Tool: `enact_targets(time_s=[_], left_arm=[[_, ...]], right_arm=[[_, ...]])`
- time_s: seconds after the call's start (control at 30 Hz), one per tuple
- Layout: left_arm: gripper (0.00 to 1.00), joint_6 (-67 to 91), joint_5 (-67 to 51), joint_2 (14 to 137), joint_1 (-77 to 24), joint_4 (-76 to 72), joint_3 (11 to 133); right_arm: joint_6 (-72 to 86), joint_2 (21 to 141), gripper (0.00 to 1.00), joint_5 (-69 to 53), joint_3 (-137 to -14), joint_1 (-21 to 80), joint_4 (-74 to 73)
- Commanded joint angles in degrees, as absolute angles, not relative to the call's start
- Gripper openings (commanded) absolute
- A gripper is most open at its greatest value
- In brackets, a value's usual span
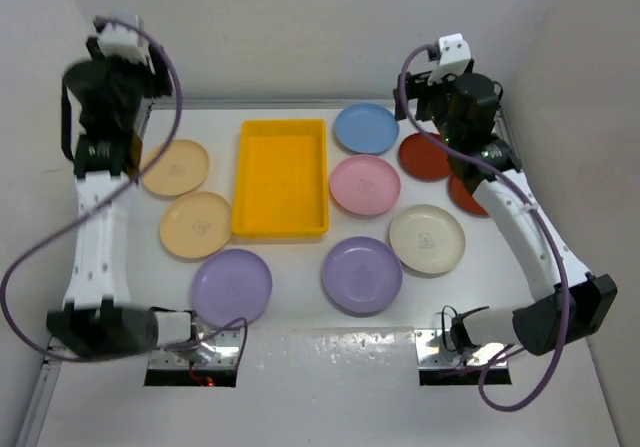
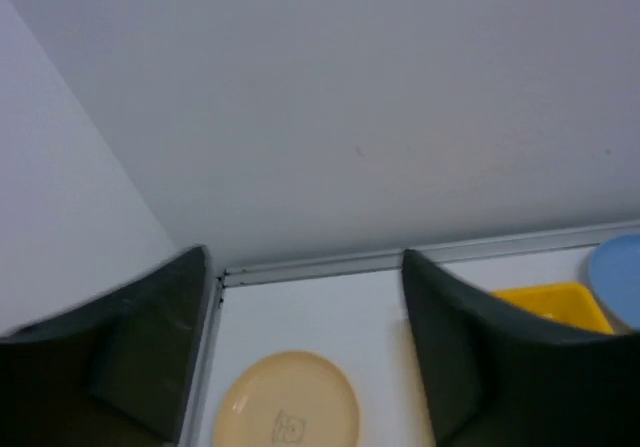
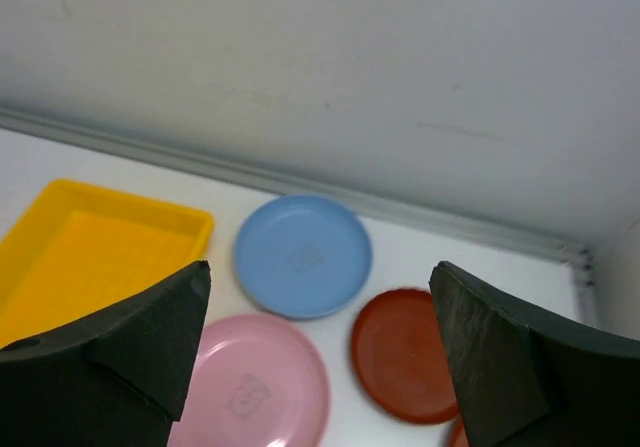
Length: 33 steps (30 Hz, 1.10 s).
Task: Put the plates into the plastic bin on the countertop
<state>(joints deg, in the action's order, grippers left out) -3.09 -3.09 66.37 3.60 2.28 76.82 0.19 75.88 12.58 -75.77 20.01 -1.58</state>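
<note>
The yellow plastic bin (image 1: pixel 281 177) lies empty at the back middle of the white countertop (image 1: pixel 330 367). Around it lie the plates: two peach (image 1: pixel 176 166) (image 1: pixel 196 224), two lavender (image 1: pixel 231 286) (image 1: pixel 362 274), one cream (image 1: pixel 427 239), one pink (image 1: pixel 365 184), one light blue (image 1: pixel 366 127) and two dark red (image 1: pixel 424 156) (image 1: pixel 465 195), the second partly under the right arm. My left gripper (image 2: pixel 305 257) hangs open high above the far peach plate (image 2: pixel 287 402). My right gripper (image 3: pixel 320 267) is open above the blue (image 3: pixel 303 255), pink (image 3: pixel 250 387) and dark red (image 3: pixel 405 355) plates. Neither holds anything.
White walls close in the back and both sides, with a metal strip (image 2: pixel 320 265) along the back edge. The left arm's purple cable (image 1: pixel 60 237) loops out over the left side. Both arm bases (image 1: pixel 195 352) (image 1: pixel 465 352) sit at the near edge.
</note>
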Motion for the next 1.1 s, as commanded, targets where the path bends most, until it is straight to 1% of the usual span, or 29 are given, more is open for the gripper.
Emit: enact_targets(time_s=[0.0, 0.03, 0.07, 0.1, 0.13, 0.17, 0.2, 0.23, 0.3, 0.33, 0.37, 0.5, 0.57, 0.67, 0.83, 0.87, 0.97, 1.0, 1.07], left_arm=[[0.66, -3.7, -15.1, 84.0, 12.9, 34.0, 91.9], [0.45, -4.8, -16.9, 92.6, 14.7, 43.5, 100.3], [0.44, -6.1, -17.6, 96.9, 17.4, 47.9, 104.5], [0.44, -6.8, -17.6, 101.2, 18.7, 51.9, 108.5], [0.47, -6.8, -17.6, 109.0, 20.0, 58.6, 115.9], [0.50, -7.3, -17.1, 112.3, 22.5, 60.8, 118.8], [0.51, -6.6, -16.4, 114.9, 23.7, 62.1, 121.1], [0.57, -6.6, -15.8, 116.8, 24.9, 61.5, 123.1], [0.66, -5.5, -12.9, 120.2, 27.1, 59.3, 123.7], [0.73, -5.5, -11.4, 121.2, 27.1, 57.0, 123.7], [0.76, -5.5, -9.9, 122.2, 27.6, 56.2, 124.3], [0.78, -4.2, -6.7, 127.7, 28.6, 53.7, 124.8], [0.78, -2.1, -5.5, 130.1, 29.3, 51.2, 122.4], [0.77, -1.0, -7.8, 132.4, 29.4, 48.2, 119.8], [0.68, -0.4, -9.0, 134.8, 29.4, 46.1, 116.4], [0.62, 0.1, -9.0, 135.3, 29.4, 45.5, 115.5], [0.54, 0.1, -9.0, 135.4, 30.0, 44.7, 113.9], [0.47, 0.1, -9.0, 135.4, 30.0, 44.7, 113.9], [0.37, 0.1, -10.5, 135.9, 30.0, 44.7, 113.9]], right_arm=[[12.2, 80.1, 0.88, -6.8, -80.1, 16.1, -17.5], [14.7, 84.8, 0.82, -6.7, -82.7, 15.9, -19.8], [17.1, 86.4, 0.80, -5.4, -86.2, 15.7, -22.5], [18.2, 88.3, 0.80, -4.7, -89.9, 15.9, -31.0], [20.5, 93.2, 0.83, -4.1, -92.9, 15.8, -33.5], [20.9, 94.4, 0.89, -2.5, -93.7, 16.1, -38.5], [21.2, 95.4, 0.90, -1.6, -94.3, 16.4, -39.3], [22.1, 96.5, 0.90, -0.6, -93.0, 16.9, -39.6], [22.2, 96.6, 0.92, 2.7, -91.2, 18.4, -38.4], [22.1, 96.6, 0.92, 3.7, -88.6, 19.2, -38.1], [22.1, 96.5, 0.92, 4.1, -87.9, 19.5, -37.9], [23.6, 96.3, 0.92, 4.7, -83.4, 22.1, -37.0], [24.1, 96.9, 0.91, 4.8, -81.9, 23.1, -37.0], [24.0, 97.7, 0.90, 5.0, -82.0, 24.3, -38.2], [23.2, 99.4, 0.88, 7.7, -84.8, 25.9, -41.2], [23.3, 99.4, 0.88, 8.0, -85.4, 26.1, -41.7], [23.4, 99.0, 0.87, 7.6, -86.0, 25.8, -42.3], [22.9, 98.5, 0.87, 7.4, -85.6, 25.8, -42.0], [22.7, 98.0, 0.87, 5.3, -85.1, 25.0, -41.3]])
